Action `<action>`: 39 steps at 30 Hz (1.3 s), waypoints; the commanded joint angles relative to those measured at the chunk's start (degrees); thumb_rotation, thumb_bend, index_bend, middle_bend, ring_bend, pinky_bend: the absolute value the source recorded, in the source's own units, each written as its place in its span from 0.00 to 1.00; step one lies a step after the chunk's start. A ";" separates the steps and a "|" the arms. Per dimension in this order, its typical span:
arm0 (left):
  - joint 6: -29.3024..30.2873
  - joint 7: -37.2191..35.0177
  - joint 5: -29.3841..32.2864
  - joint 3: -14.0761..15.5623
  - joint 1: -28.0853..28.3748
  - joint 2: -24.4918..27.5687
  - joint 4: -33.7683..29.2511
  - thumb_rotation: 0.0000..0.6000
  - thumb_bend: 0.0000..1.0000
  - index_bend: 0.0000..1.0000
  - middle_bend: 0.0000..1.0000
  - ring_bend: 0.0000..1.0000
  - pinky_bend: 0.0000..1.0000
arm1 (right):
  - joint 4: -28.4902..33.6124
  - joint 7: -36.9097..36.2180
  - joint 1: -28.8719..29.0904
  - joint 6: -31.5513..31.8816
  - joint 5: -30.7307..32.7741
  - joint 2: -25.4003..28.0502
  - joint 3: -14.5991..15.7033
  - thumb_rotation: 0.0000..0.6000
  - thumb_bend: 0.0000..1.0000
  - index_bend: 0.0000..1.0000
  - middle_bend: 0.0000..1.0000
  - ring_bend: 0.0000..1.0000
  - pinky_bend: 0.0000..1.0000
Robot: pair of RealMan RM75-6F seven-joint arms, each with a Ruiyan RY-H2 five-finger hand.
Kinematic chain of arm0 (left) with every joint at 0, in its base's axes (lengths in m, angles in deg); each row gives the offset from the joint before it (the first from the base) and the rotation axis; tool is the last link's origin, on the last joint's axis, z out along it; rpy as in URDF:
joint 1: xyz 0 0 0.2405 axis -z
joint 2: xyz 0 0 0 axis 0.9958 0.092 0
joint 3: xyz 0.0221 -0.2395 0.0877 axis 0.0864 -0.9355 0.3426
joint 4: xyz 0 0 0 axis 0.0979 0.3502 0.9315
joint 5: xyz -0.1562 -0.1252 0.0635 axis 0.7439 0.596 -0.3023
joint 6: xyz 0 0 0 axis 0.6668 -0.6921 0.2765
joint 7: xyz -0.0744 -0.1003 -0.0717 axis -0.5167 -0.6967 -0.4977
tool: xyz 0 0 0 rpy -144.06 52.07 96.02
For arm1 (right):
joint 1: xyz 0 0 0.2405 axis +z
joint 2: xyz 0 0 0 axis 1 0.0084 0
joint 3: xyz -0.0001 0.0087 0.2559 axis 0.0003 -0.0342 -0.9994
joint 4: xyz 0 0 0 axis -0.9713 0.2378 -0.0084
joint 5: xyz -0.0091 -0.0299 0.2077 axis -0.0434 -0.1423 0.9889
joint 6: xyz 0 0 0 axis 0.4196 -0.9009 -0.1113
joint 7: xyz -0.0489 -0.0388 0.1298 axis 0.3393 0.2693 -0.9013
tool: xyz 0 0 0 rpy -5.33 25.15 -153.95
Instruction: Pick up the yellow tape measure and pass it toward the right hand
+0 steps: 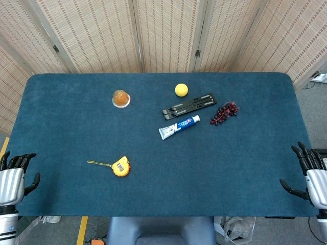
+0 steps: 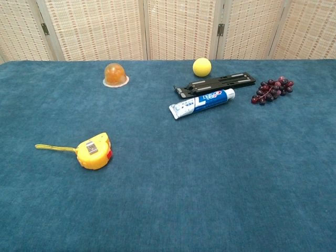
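Observation:
The yellow tape measure (image 1: 121,167) (image 2: 94,151) lies flat on the blue table cloth, front left, with its yellow wrist strap trailing off to the left. My left hand (image 1: 12,181) hangs at the table's front left corner, fingers apart, holding nothing, well left of the tape measure. My right hand (image 1: 312,176) sits at the front right corner, fingers spread and empty. Neither hand shows in the chest view.
Further back are an orange jelly cup (image 1: 121,98) (image 2: 115,73), a yellow ball (image 1: 181,90) (image 2: 201,66), a black folding stand (image 1: 189,106) (image 2: 215,83), a toothpaste tube (image 1: 179,126) (image 2: 201,103) and dark grapes (image 1: 225,113) (image 2: 272,90). Woven screens stand behind the table.

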 commanded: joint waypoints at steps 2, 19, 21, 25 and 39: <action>0.10 0.09 -0.81 0.45 -0.34 -0.19 -0.04 1.00 0.43 0.26 0.31 0.26 0.10 | -0.55 -0.79 -0.76 0.14 -0.94 -0.40 -0.65 1.00 0.28 0.00 0.02 0.06 0.00; -9.13 1.35 -6.04 -0.68 6.91 -0.56 -2.24 1.00 0.39 0.24 0.30 0.25 0.10 | -0.35 -2.16 -2.29 -0.66 -3.04 0.46 -3.72 1.00 0.28 0.00 0.02 0.06 0.00; -12.17 0.94 -6.41 -0.84 8.98 -1.12 -2.39 1.00 0.36 0.22 0.28 0.24 0.10 | -0.08 -1.99 -2.36 -0.73 -3.35 0.62 -4.03 1.00 0.28 0.00 0.02 0.06 0.00; -17.48 2.00 -6.59 -1.03 12.74 -3.39 -1.12 1.00 0.33 0.16 0.25 0.22 0.10 | 0.32 -1.88 -2.53 -0.96 -3.65 0.84 -4.57 1.00 0.28 0.00 0.02 0.06 0.00; -31.03 8.98 -0.36 -1.12 22.17 -13.95 3.22 1.00 0.25 0.00 0.00 0.01 0.04 | 1.24 -1.50 -3.28 -1.65 -4.33 1.12 -5.83 1.00 0.28 0.00 0.02 0.06 0.00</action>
